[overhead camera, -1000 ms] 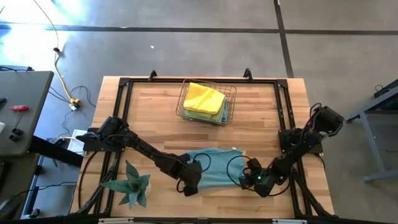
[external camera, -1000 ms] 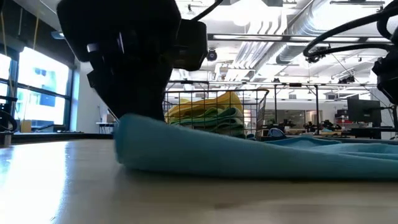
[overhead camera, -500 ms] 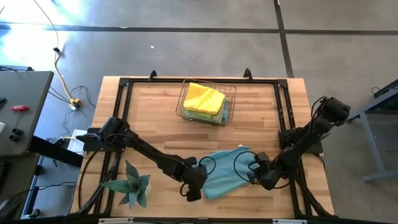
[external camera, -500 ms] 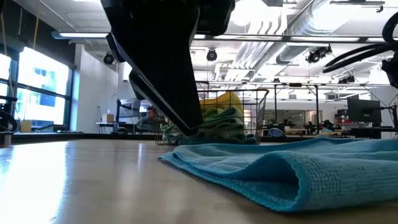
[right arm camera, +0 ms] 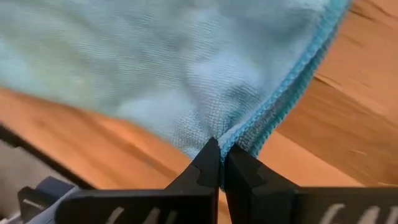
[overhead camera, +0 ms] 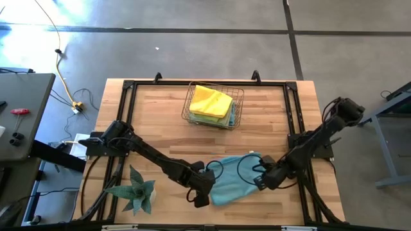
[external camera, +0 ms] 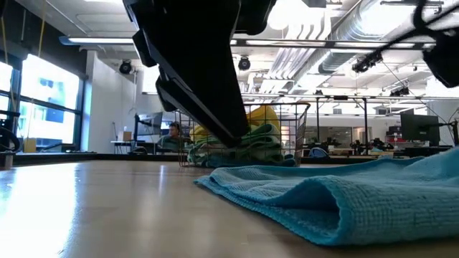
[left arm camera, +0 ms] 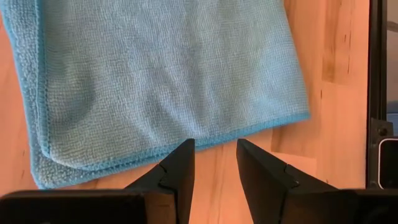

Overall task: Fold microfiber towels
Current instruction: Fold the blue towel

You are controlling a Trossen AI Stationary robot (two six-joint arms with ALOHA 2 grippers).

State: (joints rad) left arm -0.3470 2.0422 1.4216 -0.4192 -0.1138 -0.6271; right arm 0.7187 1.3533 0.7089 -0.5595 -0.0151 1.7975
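A light blue microfiber towel (overhead camera: 232, 177) lies on the wooden table near its front edge, rumpled, with a rolled fold (external camera: 337, 197) in the low view. Its left part rests on the wood and its right side rises toward my right gripper (overhead camera: 260, 181), which is shut on it. My left gripper (overhead camera: 200, 197) hangs open just off the towel's left edge. In the left wrist view the left gripper (left arm camera: 215, 163) has bare wood between its fingers, and the towel's hem (left arm camera: 186, 140) lies just beyond the fingertips. Yellow and green towels (overhead camera: 210, 101) lie stacked in a wire basket. My right gripper pinches the towel's stitched hem (right arm camera: 244, 132) between its two fingers, at the towel's right side. The fingers slant down from above. That side of the towel is lifted off the wood and hangs slack, while the rest lies on the table. How many layers it holds I cannot tell.
The copper wire basket (overhead camera: 239, 110) stands at the table's far middle. A spiky green plant (overhead camera: 136, 190) sits at the near left, close to my left arm. A black frame (overhead camera: 128, 86) runs around the tabletop. Bare wood lies between the basket and the blue towel.
My right gripper has risen with the towel's right side, drawing the flat spread towel into a narrower, rumpled shape; the left part stays on the table. My left gripper has risen off the towel's left edge and drawn slightly toward the near edge.
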